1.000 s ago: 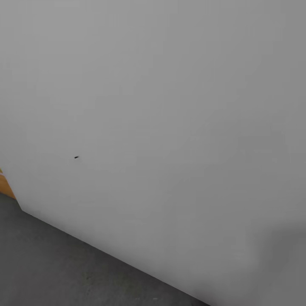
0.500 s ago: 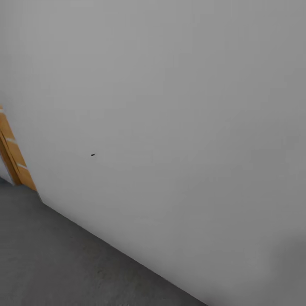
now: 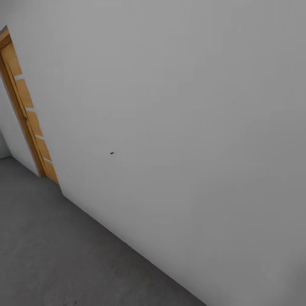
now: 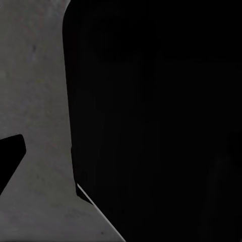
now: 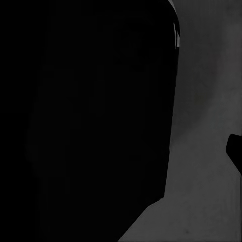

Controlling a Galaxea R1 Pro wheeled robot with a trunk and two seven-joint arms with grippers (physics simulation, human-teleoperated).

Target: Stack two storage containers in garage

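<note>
From the head camera I am looking at a plain pale grey-white wall (image 3: 191, 127) that runs slantwise across the picture. A tiny dark speck (image 3: 111, 153) sits on it a little left of centre. At the wall's left end stands a wood-framed door (image 3: 26, 108), orange-brown with pale horizontal bands, tilted in my view. Below the wall lies the floor (image 3: 55, 255), dark grey speckled concrete, so I take this room for the garage. I see neither storage container from here and cannot say where they are.

In the left wrist camera a large black mass (image 4: 156, 116) sits close to the lens; it may be part of the robot's own body, but it is too dark for me to be sure. Beside it I see lit grey concrete (image 4: 35, 91) and a small black wedge (image 4: 10, 156) at the edge. I cannot tell whether the left pincer is clenched or released.

The right wrist camera gives much the same: a black bulk (image 5: 85, 116) against darker grey concrete (image 5: 206, 151), with a small black shape (image 5: 236, 148) at the edge. The right pincer's state I cannot tell either.
</note>
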